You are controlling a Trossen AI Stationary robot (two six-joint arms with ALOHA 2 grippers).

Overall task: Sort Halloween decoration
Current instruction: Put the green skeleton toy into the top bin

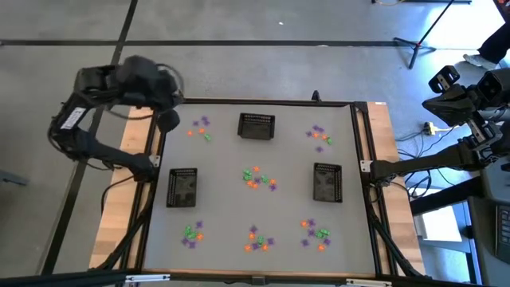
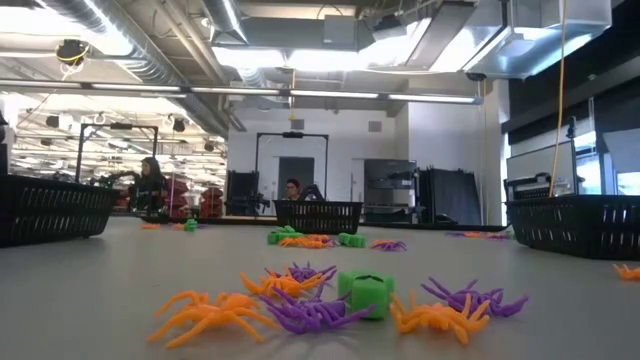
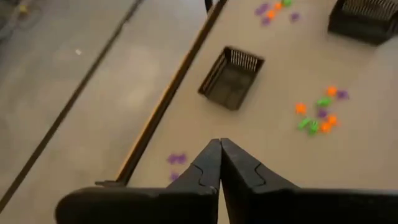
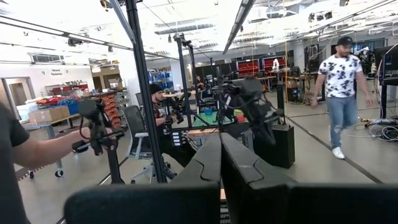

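High view shows the grey bench [image 1: 263,215] carrying three black mesh baskets: one at the far middle [image 1: 256,126], one at the left [image 1: 182,188] and one at the right [image 1: 327,182]. No trinkets show inside any of the three.

Halloween decorations lie loose on the bench in six small clusters: far left [image 1: 200,129], far right [image 1: 319,136], centre [image 1: 258,178], and along the near edge at left [image 1: 192,233], middle [image 1: 258,238] and right [image 1: 315,233]. They are tiny plastic pieces in purple, green and orange. In the low view the nearest ones read as orange spiders [image 2: 208,315], purple spiders [image 2: 306,309] and a small green block [image 2: 366,293], all resting on the surface, some touching one another.

At the far left corner, above the bench edge, the left end effector [image 3: 220,163] hangs with its fingers pressed together, grasping nothing. Off the right side of the bench, the right end effector [image 4: 221,163] is likewise clenched and empty, pointing into the room.
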